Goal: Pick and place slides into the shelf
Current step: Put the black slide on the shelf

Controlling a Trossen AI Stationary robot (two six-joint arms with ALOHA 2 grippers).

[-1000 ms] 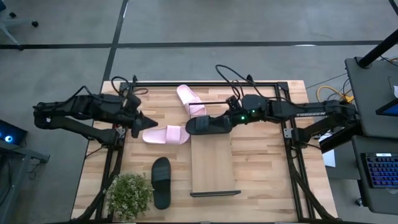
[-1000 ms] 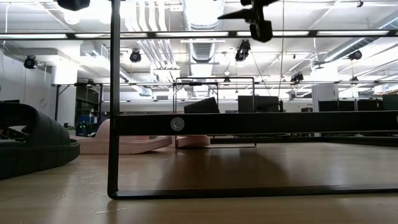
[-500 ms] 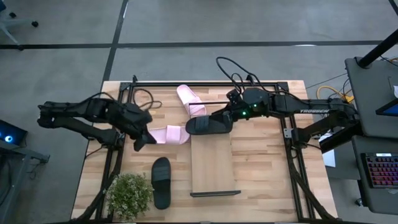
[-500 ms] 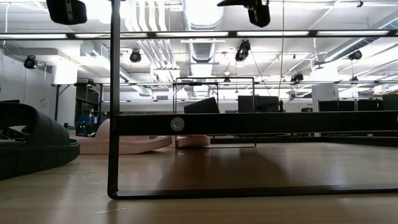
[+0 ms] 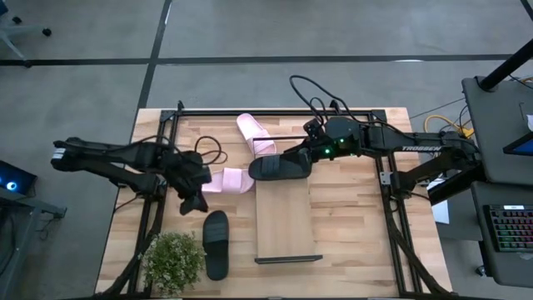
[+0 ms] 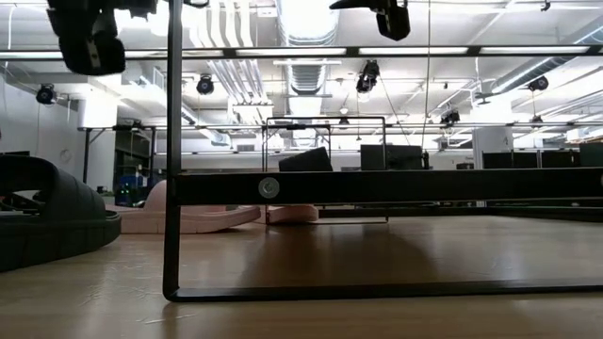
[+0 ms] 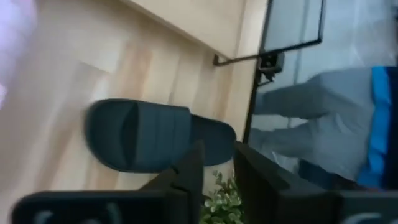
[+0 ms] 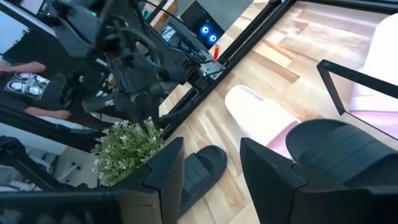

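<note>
Left gripper point(image 5: 194, 202) open above black slide point(image 5: 216, 243); plant point(image 5: 174, 261) beside | right gripper point(image 5: 293, 158) open over shelf point(image 5: 286, 218)

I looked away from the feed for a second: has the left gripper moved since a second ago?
Yes. In the high view the left gripper has swung from beside the pink slide toward the potted plant, and is now near the black slide on the table.

One black slide point(image 5: 280, 167) lies on the shelf's point(image 5: 285, 225) top end; another black slide point(image 5: 216, 244) lower left; two pink slides point(image 5: 255, 136) upper centre.
</note>
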